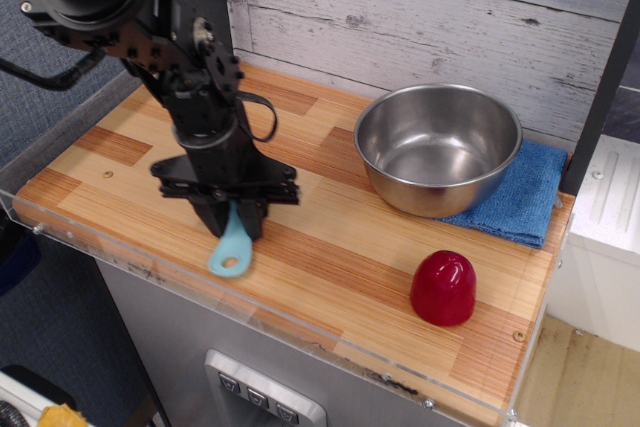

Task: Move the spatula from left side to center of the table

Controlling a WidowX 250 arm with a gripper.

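Note:
The light-blue spatula (pixel 230 252) is at the front left of the wooden table (pixel 330 262). Its flat handle with the oval hole points toward the front edge. Its head is hidden between the fingers. My black gripper (pixel 235 229) points straight down and is shut on the spatula's upper part. I cannot tell whether the handle tip touches the wood or hangs just above it.
A steel bowl (pixel 438 147) stands at the back right, partly on a blue cloth (pixel 522 195). A red dome-shaped object (pixel 443 287) sits at the front right. A clear acrylic rim (pixel 150 269) edges the table's front and left sides.

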